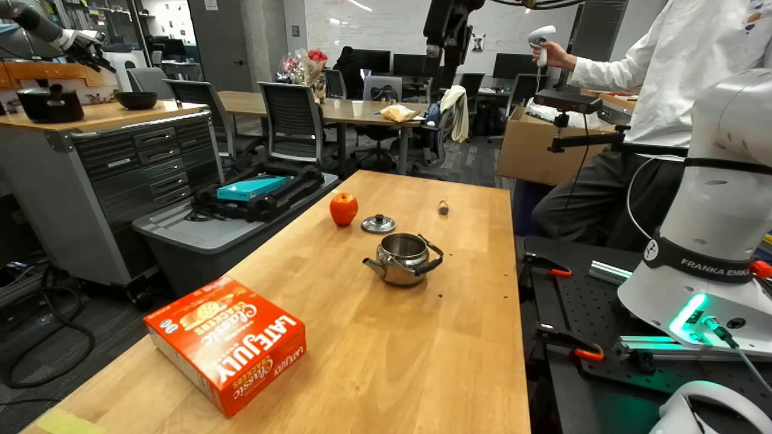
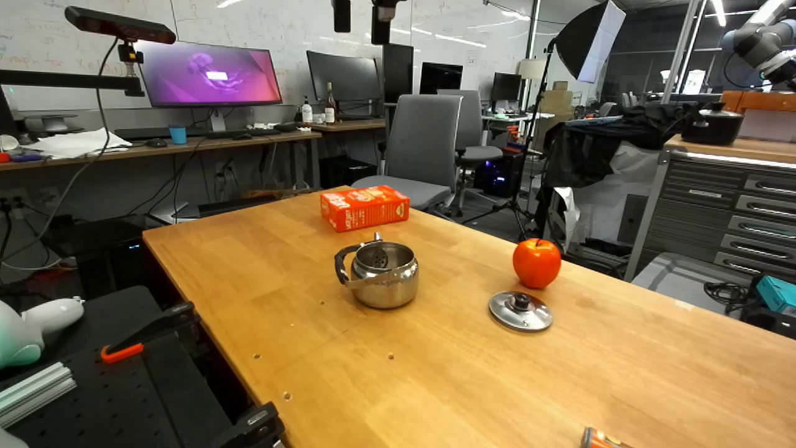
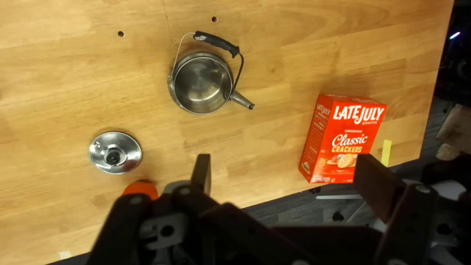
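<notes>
- 1 gripper (image 3: 285, 165): two fingers (image 3: 202, 175) spread wide, nothing between them — hangs well above the table (image 1: 386, 367).
- 1 steel kettle (image 3: 202, 82): upright on the wood, top open; 1 spout (image 3: 243, 100), 1 black handle (image 3: 217, 42) tipped to one side.
- 1 lid (image 3: 128, 151): off the kettle, lying near it, 1 knob (image 3: 113, 158) up.
- 1 red apple (image 1: 344, 209): just beside the lid (mostly hidden behind the gripper in the wrist view).
- 1 cracker box (image 3: 349, 136): lying flat near the table edge, on the spout side.
- 1 small cylinder (image 1: 443, 208): on its side, apart from the rest — can't tell what it is.
</notes>
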`<act>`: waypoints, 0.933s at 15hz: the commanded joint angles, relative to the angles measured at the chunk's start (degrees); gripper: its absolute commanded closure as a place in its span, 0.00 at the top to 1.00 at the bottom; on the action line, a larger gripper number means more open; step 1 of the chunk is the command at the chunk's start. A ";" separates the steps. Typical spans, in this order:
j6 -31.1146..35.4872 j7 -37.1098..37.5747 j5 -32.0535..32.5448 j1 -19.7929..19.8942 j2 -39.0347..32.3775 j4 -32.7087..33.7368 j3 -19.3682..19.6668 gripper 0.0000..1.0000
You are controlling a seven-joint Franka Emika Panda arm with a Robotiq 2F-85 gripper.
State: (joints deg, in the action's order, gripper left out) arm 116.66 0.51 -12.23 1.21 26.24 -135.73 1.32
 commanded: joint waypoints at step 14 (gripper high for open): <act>8.88 -0.35 1.29 3.56 -17.42 11.91 4.69 1.00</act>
State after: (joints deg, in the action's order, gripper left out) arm 124.16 0.55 -10.47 4.26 12.98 -127.57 4.96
